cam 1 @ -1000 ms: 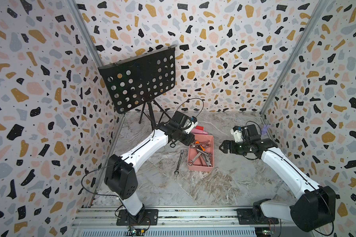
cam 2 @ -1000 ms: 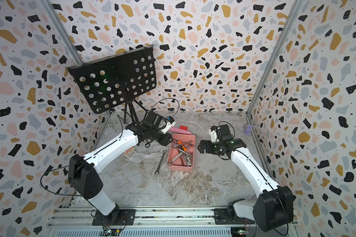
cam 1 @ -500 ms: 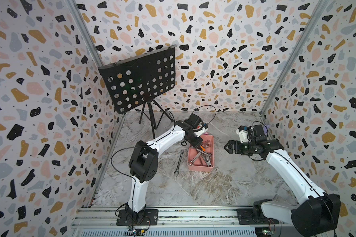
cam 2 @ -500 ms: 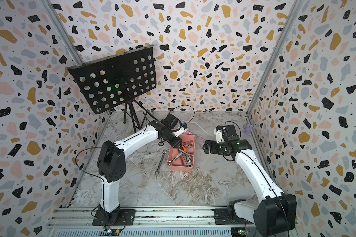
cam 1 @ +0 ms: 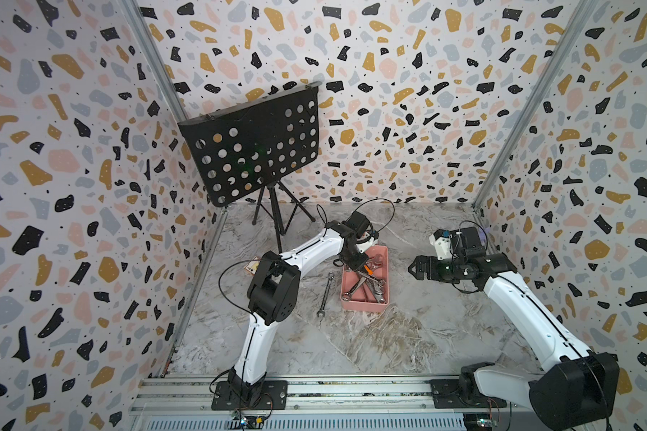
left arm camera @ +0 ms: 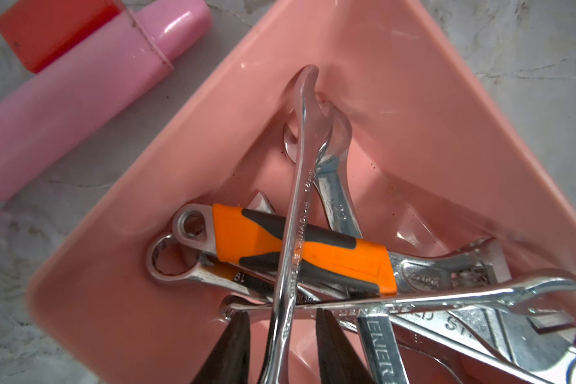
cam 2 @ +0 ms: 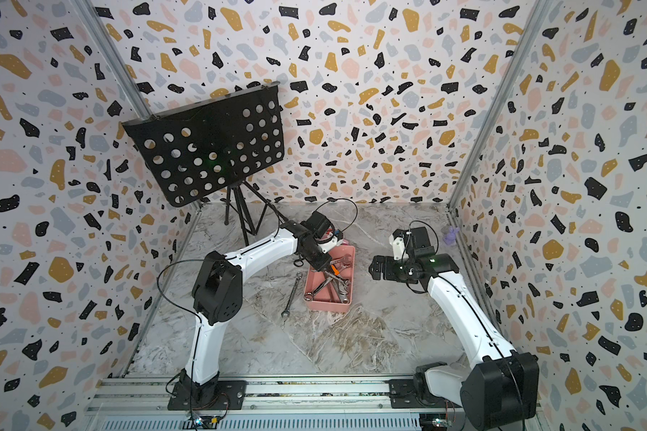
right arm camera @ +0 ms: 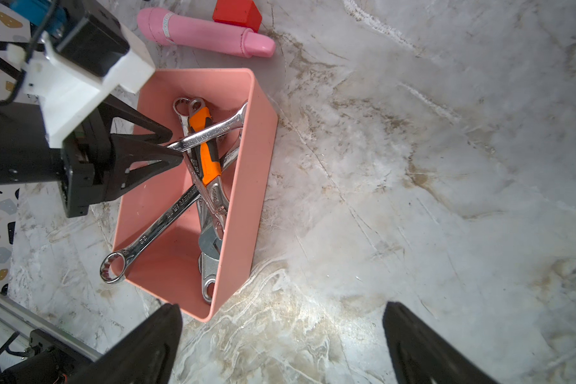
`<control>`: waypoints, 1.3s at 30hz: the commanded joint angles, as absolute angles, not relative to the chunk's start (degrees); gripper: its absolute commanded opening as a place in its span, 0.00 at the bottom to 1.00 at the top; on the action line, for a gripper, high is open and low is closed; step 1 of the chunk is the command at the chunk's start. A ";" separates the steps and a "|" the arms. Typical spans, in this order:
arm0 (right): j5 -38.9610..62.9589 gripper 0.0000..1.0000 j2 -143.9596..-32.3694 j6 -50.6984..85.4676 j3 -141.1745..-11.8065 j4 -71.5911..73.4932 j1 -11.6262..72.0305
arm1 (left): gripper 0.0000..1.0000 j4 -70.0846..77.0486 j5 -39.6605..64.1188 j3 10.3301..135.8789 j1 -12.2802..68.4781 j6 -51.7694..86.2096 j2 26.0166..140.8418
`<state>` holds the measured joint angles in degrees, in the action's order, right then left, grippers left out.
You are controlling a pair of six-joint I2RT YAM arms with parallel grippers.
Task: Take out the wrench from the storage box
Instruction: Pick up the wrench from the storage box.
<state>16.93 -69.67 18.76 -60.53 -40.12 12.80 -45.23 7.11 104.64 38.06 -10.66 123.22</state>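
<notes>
Storage box (cam 1: 364,306): shallow salmon-pink tray, no lid, on marble table (cam 1: 408,336) between the arms, heaped with chrome wrenches. Wrench (left arm camera: 300,199): slim chrome combination type, open end up against the box wall, lying across an orange-handled adjustable wrench (left arm camera: 330,262). Left gripper (left arm camera: 281,314) part-open, fingers straddling its shank; small gaps seem to remain, contact unclear. Right gripper (right arm camera: 283,305) spread wide, empty, near the box.

The left arm (cam 1: 262,336) and right arm (cam 1: 520,309) have glossy white shells with a thin black seam, joined by bulky black joint housings. Thin black cables (cam 1: 220,280) loop off them. A white camera bracket (cam 1: 441,244) sits on each wrist. The left tool (cam 1: 360,264) and right tool (cam 1: 412,267) have black, wedge-shaped fingers (right arm camera: 140,156).
</notes>
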 commanded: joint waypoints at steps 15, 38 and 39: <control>17.55 1.00 -69.19 18.17 -61.25 -41.26 12.55 | 0.18 -49.75 7.12 108.62 38.85 -8.81 126.97; 18.28 1.00 -69.32 19.26 -60.81 -39.82 12.40 | 0.00 -49.12 11.81 105.91 39.63 4.89 112.91; 18.41 1.00 -69.32 19.33 -60.88 -39.86 12.40 | 0.00 -49.05 11.34 105.17 39.64 5.73 111.59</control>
<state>17.52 -69.67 19.03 -60.49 -39.94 12.60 -49.84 10.55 106.41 39.13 1.85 116.57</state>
